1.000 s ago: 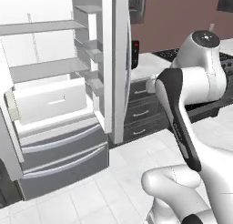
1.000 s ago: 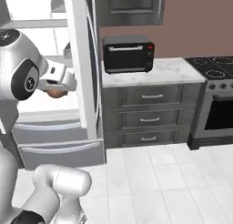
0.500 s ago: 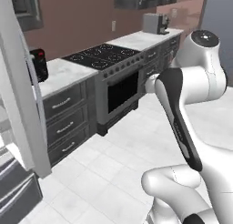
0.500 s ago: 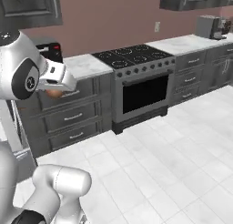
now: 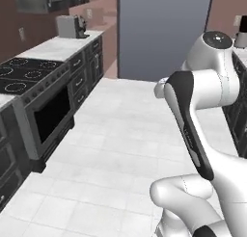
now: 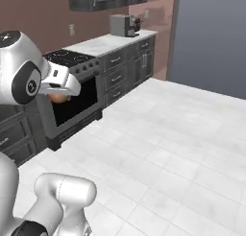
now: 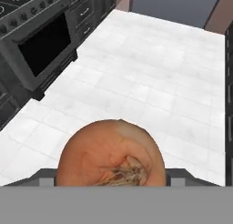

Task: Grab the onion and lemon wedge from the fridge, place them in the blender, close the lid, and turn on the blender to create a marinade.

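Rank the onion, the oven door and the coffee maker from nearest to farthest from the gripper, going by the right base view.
1. onion: at the gripper itself.
2. oven door: just beyond it.
3. coffee maker: far end of the counter.

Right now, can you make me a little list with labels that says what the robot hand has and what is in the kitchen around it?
held thing: the onion, reddish-brown and round, between the gripper jaws
gripper: shut on the onion
where the hand is: up in the air, above the white tile floor
oven: dark stove along the wall counter
on the counter: a grey coffee machine
far end: a big blue-grey panel
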You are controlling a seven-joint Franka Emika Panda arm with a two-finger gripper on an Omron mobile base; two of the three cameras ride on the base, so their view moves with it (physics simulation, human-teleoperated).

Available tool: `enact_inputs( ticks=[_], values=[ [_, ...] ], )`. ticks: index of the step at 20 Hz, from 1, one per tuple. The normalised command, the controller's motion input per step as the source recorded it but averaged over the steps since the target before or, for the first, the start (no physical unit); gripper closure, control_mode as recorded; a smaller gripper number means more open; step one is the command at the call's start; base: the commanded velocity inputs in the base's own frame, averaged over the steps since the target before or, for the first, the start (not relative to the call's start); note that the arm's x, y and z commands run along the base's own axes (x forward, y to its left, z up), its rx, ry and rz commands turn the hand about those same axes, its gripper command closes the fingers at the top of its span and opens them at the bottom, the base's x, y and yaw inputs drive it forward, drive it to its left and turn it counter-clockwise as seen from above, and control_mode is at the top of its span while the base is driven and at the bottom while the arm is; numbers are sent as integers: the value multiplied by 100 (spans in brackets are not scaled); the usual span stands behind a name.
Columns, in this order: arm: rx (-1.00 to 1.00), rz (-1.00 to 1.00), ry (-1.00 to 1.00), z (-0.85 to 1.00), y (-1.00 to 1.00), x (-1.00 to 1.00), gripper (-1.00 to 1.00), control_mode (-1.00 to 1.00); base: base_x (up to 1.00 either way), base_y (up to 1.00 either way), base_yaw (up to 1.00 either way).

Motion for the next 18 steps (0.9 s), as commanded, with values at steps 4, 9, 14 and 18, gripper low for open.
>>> enact_inputs(
  ticks=[4,9,14,18],
  values=[
    [0,0,0,0,0,0,100,100,55,-28,-62],
    [0,0,0,0,0,0,100,100,75,-5,-58],
    [0,0,0,0,0,0,100,100,100,30,-46],
    [0,0,0,0,0,0,100,100,100,60,-41]
  ],
)
